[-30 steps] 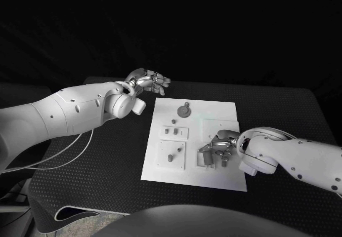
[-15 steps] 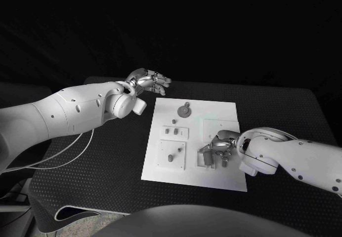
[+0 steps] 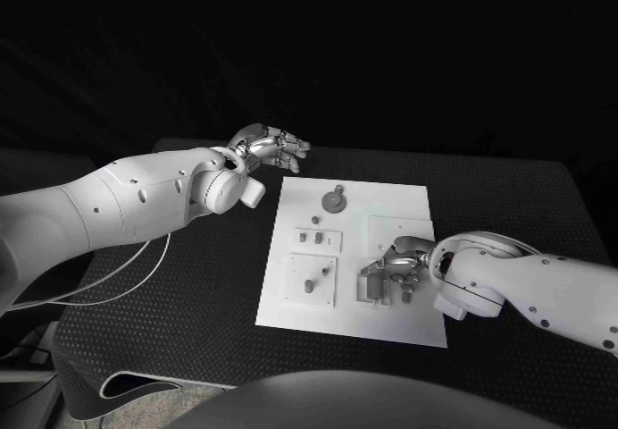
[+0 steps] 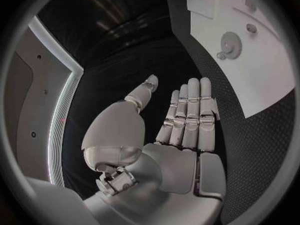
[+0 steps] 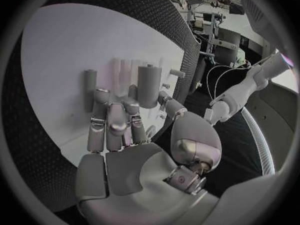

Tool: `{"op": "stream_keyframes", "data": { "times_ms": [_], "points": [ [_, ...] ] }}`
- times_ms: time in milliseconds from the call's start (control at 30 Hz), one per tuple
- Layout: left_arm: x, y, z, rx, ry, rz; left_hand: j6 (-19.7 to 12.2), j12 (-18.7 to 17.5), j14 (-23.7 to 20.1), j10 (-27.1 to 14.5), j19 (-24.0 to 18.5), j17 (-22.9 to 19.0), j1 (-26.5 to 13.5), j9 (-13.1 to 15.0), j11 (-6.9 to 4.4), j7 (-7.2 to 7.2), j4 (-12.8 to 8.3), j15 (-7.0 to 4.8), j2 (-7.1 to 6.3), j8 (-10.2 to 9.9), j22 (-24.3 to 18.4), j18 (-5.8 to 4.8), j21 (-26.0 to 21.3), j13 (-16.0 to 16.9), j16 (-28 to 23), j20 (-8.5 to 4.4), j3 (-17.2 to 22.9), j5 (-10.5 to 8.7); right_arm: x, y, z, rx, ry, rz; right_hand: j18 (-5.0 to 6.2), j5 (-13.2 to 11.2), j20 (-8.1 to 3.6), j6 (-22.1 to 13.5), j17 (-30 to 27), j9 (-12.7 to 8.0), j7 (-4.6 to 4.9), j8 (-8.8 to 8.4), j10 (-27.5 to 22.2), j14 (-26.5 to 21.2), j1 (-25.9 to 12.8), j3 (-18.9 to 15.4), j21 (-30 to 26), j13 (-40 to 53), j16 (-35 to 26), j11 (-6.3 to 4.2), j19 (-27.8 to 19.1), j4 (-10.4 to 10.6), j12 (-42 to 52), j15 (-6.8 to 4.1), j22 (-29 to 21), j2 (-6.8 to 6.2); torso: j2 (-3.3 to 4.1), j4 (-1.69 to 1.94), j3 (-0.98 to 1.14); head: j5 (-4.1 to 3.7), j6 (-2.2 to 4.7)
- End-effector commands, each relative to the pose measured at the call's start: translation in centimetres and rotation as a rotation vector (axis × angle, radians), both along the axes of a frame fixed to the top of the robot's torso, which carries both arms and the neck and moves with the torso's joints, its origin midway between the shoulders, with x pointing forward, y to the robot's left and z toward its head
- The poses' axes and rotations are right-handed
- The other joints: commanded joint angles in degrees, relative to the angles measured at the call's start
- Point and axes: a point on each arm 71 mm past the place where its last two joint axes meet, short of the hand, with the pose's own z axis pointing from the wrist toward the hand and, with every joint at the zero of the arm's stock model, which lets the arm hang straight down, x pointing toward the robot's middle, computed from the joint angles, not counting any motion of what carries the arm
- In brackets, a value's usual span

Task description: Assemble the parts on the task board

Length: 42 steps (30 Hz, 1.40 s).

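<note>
Mid-assembly, as I judge it. My right hand (image 3: 402, 268) works low over the board (image 3: 399, 201), beside a cylinder (image 5: 149, 85) standing near its fingertips (image 5: 100, 96) — whether it grips a part I cannot tell. The gear (image 3: 335, 202) and small pegs (image 3: 311, 239) sit on the board. My left hand (image 3: 268, 146) hovers off the far corner, fingers apart, empty — several parts likely remain.

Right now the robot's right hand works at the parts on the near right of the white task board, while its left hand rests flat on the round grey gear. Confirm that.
One thing is wrong: the left hand is not on the round grey gear. The head view shows it held off the white task board's far left corner, over the black table, holding nothing. The right hand is indeed at the parts on the board's near right.
</note>
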Motion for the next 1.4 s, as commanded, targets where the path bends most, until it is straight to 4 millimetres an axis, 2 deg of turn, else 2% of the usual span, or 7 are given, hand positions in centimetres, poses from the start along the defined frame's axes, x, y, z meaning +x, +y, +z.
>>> {"op": "stream_keyframes", "data": {
  "times_ms": [33, 367, 667, 767, 1000, 1200, 1400],
  "points": [
    [-0.01, -0.27, 0.13, -0.006, -0.003, -0.017, -0.57, -0.04, -0.01, -0.43, -0.43, 0.08, -0.56, -0.09, -0.16, -0.02, 0.17, 0.39, 0.14, 0.24, -0.06, 0.67, 0.08, -0.06, -0.34, -0.13, -0.14, -0.29, -0.94, 0.17, -0.94, -0.033, 0.055, 0.048, 0.78, -0.15, -0.11, 0.49, -0.21, 0.05, 0.98, -0.42, -0.51, -0.55, -0.07, -0.13, 0.01, 0.11, 0.18, -0.08, -0.28, 0.18, -0.20, 0.07, 1.17, -1.18, 0.01, -0.02, 0.00, 0.12, 0.01],
    [-0.01, -0.29, 0.12, -0.006, -0.002, -0.018, -0.58, -0.04, -0.02, -0.45, -0.45, 0.11, -0.60, -0.10, -0.16, -0.02, 0.18, 0.40, 0.15, 0.25, -0.08, 0.67, 0.08, -0.06, -0.37, -0.13, -0.12, -0.29, -1.11, 0.33, -1.02, -0.054, 0.057, 0.084, 0.78, -0.14, -0.09, 0.16, -1.30, 0.05, 1.11, -0.64, -0.91, -1.44, -0.39, 0.43, -0.05, 0.18, -0.04, 0.03, -0.54, 0.22, -0.28, 0.15, 1.16, -2.46, 0.00, -0.04, 0.03, 0.18, 0.01],
    [-0.01, -0.23, 0.11, -0.005, 0.000, -0.017, -0.60, -0.04, -0.04, -0.47, -0.47, 0.12, -0.64, -0.12, -0.15, -0.02, 0.18, 0.41, 0.15, 0.27, -0.10, 0.67, 0.08, -0.07, -0.40, -0.12, -0.11, -0.29, -1.18, 0.34, -1.10, -0.072, 0.057, 0.110, 0.78, -0.17, 0.05, -0.20, -2.02, 0.07, 1.27, -0.84, -1.31, -2.17, -0.07, 0.80, -0.14, 0.19, -0.27, 0.20, -0.89, -0.25, -0.42, 0.30, 1.16, -3.06, -0.01, -0.02, 0.03, 0.26, 0.01],
    [-0.01, -0.25, 0.09, -0.005, 0.000, -0.018, -0.60, -0.04, -0.05, -0.47, -0.48, 0.13, -0.65, -0.12, -0.15, -0.02, 0.19, 0.41, 0.16, 0.27, -0.10, 0.67, 0.08, -0.07, -0.40, -0.11, -0.10, -0.29, -1.25, 0.45, -1.15, -0.071, 0.059, 0.114, 0.78, -0.16, 0.20, -0.44, -2.14, 0.07, 1.39, -0.96, -1.62, -2.47, -0.25, 0.98, -0.27, 0.16, -0.40, 0.32, -1.14, -0.02, -0.56, 0.42, 1.13, -3.80, 0.01, -0.02, 0.05, 0.26, 0.01],
    [0.00, -0.29, 0.09, -0.005, 0.000, -0.018, -0.61, -0.04, -0.06, -0.48, -0.49, 0.14, -0.69, -0.13, -0.15, -0.01, 0.21, 0.42, 0.19, 0.28, -0.11, 0.67, 0.08, -0.07, -0.42, -0.11, -0.08, -0.29, -1.25, 0.48, -1.18, -0.069, 0.057, 0.112, 0.78, -0.16, 0.29, -0.52, -2.21, 0.10, 1.44, -1.01, -1.74, -2.61, -0.40, 1.19, -0.32, 0.15, -0.40, 0.37, -1.22, 0.37, -0.59, 0.48, 1.12, -4.18, 0.01, -0.03, 0.04, 0.21, 0.01],
    [0.01, -0.26, 0.09, -0.005, 0.000, -0.017, -0.62, -0.04, -0.06, -0.49, -0.50, 0.15, -0.74, -0.15, -0.14, -0.01, 0.24, 0.42, 0.23, 0.29, -0.12, 0.67, 0.09, -0.07, -0.43, -0.10, -0.08, -0.29, -1.19, 0.45, -1.18, -0.069, 0.054, 0.107, 0.78, -0.17, 0.36, -0.55, -2.29, 0.17, 1.47, -1.02, -1.79, -2.68, -0.80, 1.47, -0.33, 0.13, -0.33, 0.40, -1.22, 1.22, -0.58, 0.51, 1.11, -4.58, 0.01, -0.01, 0.01, 0.19, 0.01],
    [0.01, -0.29, 0.09, -0.005, 0.000, -0.017, -0.63, -0.04, -0.07, -0.51, -0.51, 0.17, -0.85, -0.16, -0.14, 0.00, 0.30, 0.43, 0.29, 0.30, -0.14, 0.67, 0.09, -0.08, -0.46, -0.09, -0.06, -0.29, -1.17, 0.44, -1.20, -0.070, 0.055, 0.108, 0.78, -0.17, 0.34, -0.60, -2.47, 0.33, 1.46, -1.02, -1.82, -2.76, -1.32, 2.19, -0.31, 0.10, -0.19, 0.40, -1.17, 3.06, -0.52, 0.49, 1.11, -5.90, 0.00, -0.01, -0.01, 0.23, 0.01]
  ]
}}
